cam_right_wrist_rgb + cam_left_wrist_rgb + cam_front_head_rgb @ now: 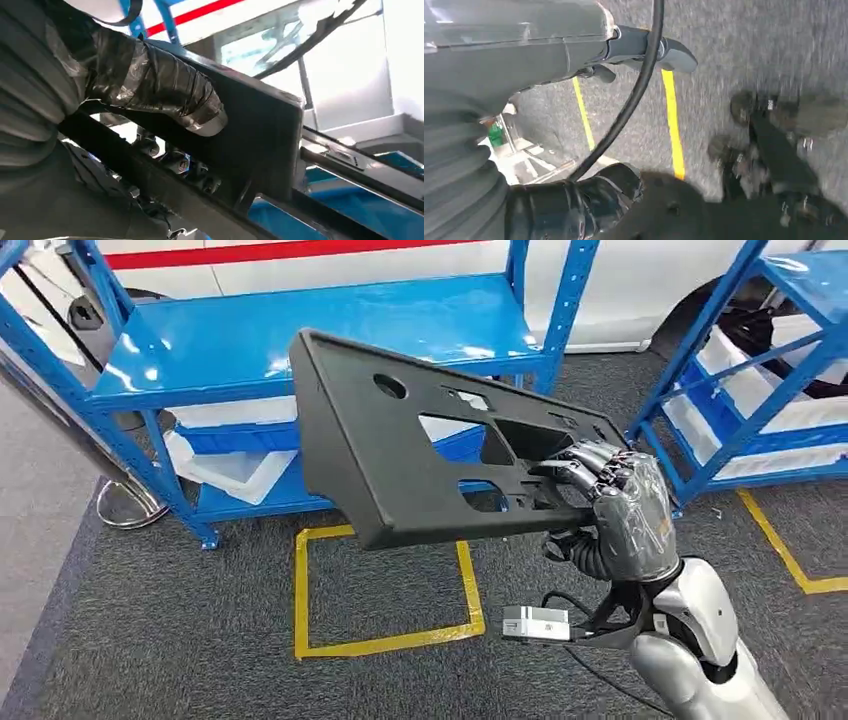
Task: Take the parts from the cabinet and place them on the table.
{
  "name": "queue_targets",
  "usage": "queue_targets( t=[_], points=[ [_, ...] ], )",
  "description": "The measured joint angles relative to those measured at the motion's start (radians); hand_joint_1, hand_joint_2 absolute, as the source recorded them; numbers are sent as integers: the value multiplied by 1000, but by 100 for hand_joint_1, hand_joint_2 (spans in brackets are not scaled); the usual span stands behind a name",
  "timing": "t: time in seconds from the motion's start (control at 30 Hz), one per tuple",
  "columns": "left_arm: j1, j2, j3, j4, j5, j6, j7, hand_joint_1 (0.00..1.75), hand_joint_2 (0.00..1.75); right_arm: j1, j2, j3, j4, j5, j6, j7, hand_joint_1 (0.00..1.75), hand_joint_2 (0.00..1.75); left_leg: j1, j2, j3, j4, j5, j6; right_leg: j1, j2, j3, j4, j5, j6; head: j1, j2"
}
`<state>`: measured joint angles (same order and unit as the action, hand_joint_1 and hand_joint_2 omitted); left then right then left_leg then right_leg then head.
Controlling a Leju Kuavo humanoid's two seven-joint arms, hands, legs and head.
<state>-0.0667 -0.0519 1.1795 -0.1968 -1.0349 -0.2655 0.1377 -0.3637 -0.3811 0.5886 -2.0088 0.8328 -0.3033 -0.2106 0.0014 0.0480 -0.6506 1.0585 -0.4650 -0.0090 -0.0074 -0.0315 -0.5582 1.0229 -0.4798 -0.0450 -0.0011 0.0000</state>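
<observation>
Black plastic panel (400,440) is held in the air in front of the blue shelf (300,340), gripped at one end by the right hand (625,510), fingers (575,468) hooked through a cutout. Judged stiff, light, long; leverage likely. Left hand (644,47) holds nothing, fully open.

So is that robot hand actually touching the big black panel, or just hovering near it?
Touching. In the head view the right robot hand has its fingers hooked through an opening in the black panel, holding it up off the shelf.

blue shelf (300,340): top bare; white trays (235,465) maybe below
</observation>
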Motion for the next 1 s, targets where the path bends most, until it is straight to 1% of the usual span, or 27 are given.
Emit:
queue_targets(
  t=[0.03,0.07,0.1,0.13,0.17,0.2,0.23,0.27,0.3,0.33,0.43,0.47,0.5,0.53,0.57,0.6,0.63,0.67,0.7,0.73,0.77,0.8,0.83,0.87,0.93,0.97,1.0],
  points=[
    [1,0,0,0,0,1,0,0,175,-5,0,0,0,0,2,1,175,175,3,-26,-14,59,-59,-4,0,8,-13,0,11,-6,0,0],
    [1,2,0,0,0,1,0,0,175,-7,0,0,0,0,2,2,175,175,4,-37,-31,131,-114,-7,0,19,-27,0,21,-6,0,0],
    [2,4,0,0,0,1,0,0,175,-8,0,0,0,0,5,3,175,175,5,-40,-45,200,-153,-9,1,31,-42,1,33,-6,0,0],
    [2,5,0,0,0,0,0,0,175,-8,0,0,0,0,8,4,175,175,5,-40,-48,247,-163,-11,1,43,-57,3,44,-5,0,0],
    [2,5,0,0,0,0,0,0,175,-8,0,0,0,0,10,5,175,175,5,-40,-35,254,-144,-11,1,54,-72,5,54,-4,0,0],
    [2,6,0,0,0,-1,0,0,175,-8,0,0,0,0,11,5,175,175,6,-41,-6,227,-109,-10,0,65,-87,8,63,-1,0,0],
    [0,7,0,0,0,-1,-1,0,175,-10,0,0,0,-1,13,6,175,175,7,-45,42,164,-69,-7,-1,77,-100,11,72,4,0,0],
    [-2,8,0,0,0,-3,-2,0,175,-11,0,-1,0,-3,16,6,175,175,9,-66,107,72,-42,-2,-3,90,-112,14,81,8,0,0],
    [-3,9,0,0,0,-3,-3,0,175,-14,0,-1,0,-4,18,6,175,175,11,-114,158,-11,-61,4,-4,97,-120,16,89,13,0,0],
    [-2,10,0,0,0,-4,-3,0,175,-21,0,-2,0,-6,20,8,175,175,11,-133,194,-76,-77,6,-1,104,-126,19,100,20,1,0],
    [-6,11,0,0,0,-6,-3,0,175,-24,0,-3,-1,-10,29,9,175,175,3,-107,190,-80,-63,12,-8,136,-131,-6,139,39,0,0],
    [-7,9,0,1,0,-7,-3,0,175,-24,1,-3,0,-10,34,9,175,175,21,-86,180,-98,-44,24,-5,143,-141,-6,139,46,1,0],
    [-12,11,0,1,0,-6,-3,0,175,-23,1,-4,-1,-11,34,9,175,175,15,-71,170,-98,-33,31,2,103,-152,10,100,48,3,0],
    [-10,11,0,1,0,-7,-3,0,175,-26,1,-4,-1,-12,36,8,175,175,14,-57,159,-97,-24,41,0,68,-168,64,33,48,7,0],
    [-7,11,0,1,0,-7,-3,0,175,-26,1,-4,0,-12,36,9,175,175,10,-44,148,-95,-18,43,-1,48,-183,133,-25,51,7,0],
    [-3,11,0,1,-1,-7,-3,0,175,-26,3,-4,0,-12,36,9,175,175,7,-29,136,-89,-13,45,-5,39,-197,208,-69,54,7,0],
    [-2,11,0,1,-2,-7,-3,0,175,-26,3,-4,0,-12,36,9,175,175,5,-13,119,-80,-7,46,-7,36,-207,279,-87,58,7,0],
    [-3,12,0,1,-3,-7,-3,0,175,-26,3,-4,0,-12,37,9,175,175,5,2,101,-69,-2,45,-8,35,-202,313,-68,60,7,0],
    [-4,12,0,1,-3,-7,-3,0,175,-26,3,-4,0,-13,37,9,175,175,5,14,84,-58,2,43,-10,33,-181,306,-32,62,7,0],
    [-7,12,0,1,-3,-6,-3,0,175,-26,3,-5,0,-13,37,10,175,175,5,26,67,-45,5,41,-11,28,-138,264,5,63,7,0],
    [-8,12,0,1,-3,-6,-3,0,175,-26,3,-6,0,-13,37,10,175,175,4,35,53,-35,7,38,-12,13,-80,198,23,63,7,0],
    [-10,12,0,1,-3,-6,-3,0,175,-28,3,-6,0,-13,37,10,175,175,3,45,44,-24,9,34,-11,-19,-23,109,-15,60,7,0],
    [-9,13,0,1,-3,-6,-3,0,175,-29,4,-6,-1,-13,37,10,175,175,-1,51,40,-20,13,28,6,-47,24,41,-53,55,7,0],
    [-8,13,0,1,-3,-7,-3,0,175,-29,4,-7,-1,-13,37,10,175,175,-2,60,41,-23,20,21,8,-40,22,30,-53,42,6,0],
    [-11,13,0,1,-4,-7,-3,0,175,-31,4,-9,-1,-13,37,10,175,175,0,81,41,-29,37,10,13,-20,8,24,-37,26,6,0],
    [-8,13,0,1,-4,-7,-3,0,175,-30,4,-9,-1,-13,37,10,175,175,-2,84,35,-29,40,2,5,-11,-2,15,-23,15,8,0],
    [-10,13,0,1,-4,-6,-3,0,175,-31,5,-9,-1,-13,37,10,175,175,5,38,32,-15,9,-9,2,-7,-9,13,-10,8,6,0]
  ],
)
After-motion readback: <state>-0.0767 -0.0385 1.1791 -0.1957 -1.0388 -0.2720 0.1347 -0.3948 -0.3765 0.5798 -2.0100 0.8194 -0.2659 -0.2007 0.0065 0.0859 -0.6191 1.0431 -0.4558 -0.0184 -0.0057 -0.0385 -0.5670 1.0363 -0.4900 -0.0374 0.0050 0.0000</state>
